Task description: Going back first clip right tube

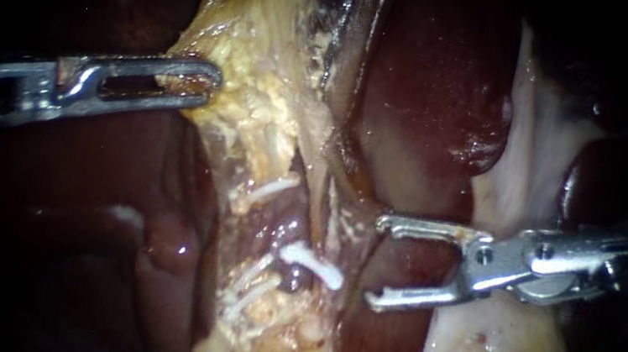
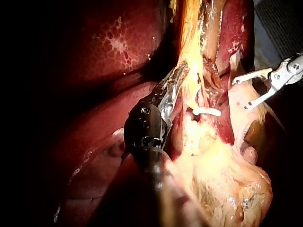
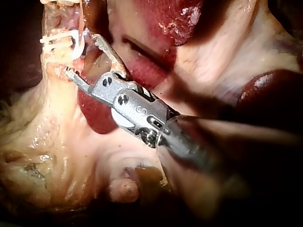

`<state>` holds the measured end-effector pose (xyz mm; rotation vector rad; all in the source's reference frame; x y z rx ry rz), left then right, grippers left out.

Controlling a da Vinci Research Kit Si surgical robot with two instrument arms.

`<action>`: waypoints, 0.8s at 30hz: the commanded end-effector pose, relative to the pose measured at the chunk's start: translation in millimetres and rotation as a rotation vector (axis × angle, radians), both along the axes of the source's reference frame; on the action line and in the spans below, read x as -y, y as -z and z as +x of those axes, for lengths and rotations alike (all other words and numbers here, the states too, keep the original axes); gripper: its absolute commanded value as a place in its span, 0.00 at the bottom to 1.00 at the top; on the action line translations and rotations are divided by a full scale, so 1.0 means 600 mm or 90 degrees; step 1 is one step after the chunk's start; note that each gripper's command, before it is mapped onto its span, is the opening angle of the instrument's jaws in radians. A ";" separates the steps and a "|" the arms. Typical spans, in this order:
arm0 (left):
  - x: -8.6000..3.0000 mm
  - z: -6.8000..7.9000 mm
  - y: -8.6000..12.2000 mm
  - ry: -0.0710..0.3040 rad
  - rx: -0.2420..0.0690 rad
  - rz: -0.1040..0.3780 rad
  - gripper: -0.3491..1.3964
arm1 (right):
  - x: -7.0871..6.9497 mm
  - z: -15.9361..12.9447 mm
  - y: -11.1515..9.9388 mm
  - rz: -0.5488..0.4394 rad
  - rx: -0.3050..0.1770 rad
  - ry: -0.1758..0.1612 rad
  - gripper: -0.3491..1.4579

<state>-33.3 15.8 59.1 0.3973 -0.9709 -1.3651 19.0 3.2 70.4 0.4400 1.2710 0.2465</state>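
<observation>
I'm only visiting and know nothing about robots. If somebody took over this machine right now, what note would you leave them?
Left instrument: jaws shut on the pale tissue.
Right instrument: jaws open and empty, beside the white clip, apart from it.
Done: the white clip sits across the tube.
Left to do: probably draw the right instrument clear of the tissue.

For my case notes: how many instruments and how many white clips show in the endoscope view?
Instruments: 2, the left instrument shut on pale tissue, the right instrument open
White clips: 4
Total: 6
</observation>
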 end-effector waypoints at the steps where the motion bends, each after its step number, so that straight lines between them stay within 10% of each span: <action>1: 0.0000 0.0000 0.0000 0.000 0.000 0.000 0.00 | 0.0000 0.0001 0.0002 0.001 0.000 -0.002 0.52; 24: 0.0004 -0.0004 -0.0021 0.001 -0.001 -0.004 0.00 | -0.0044 0.0004 0.0090 -0.064 -0.074 -0.036 0.52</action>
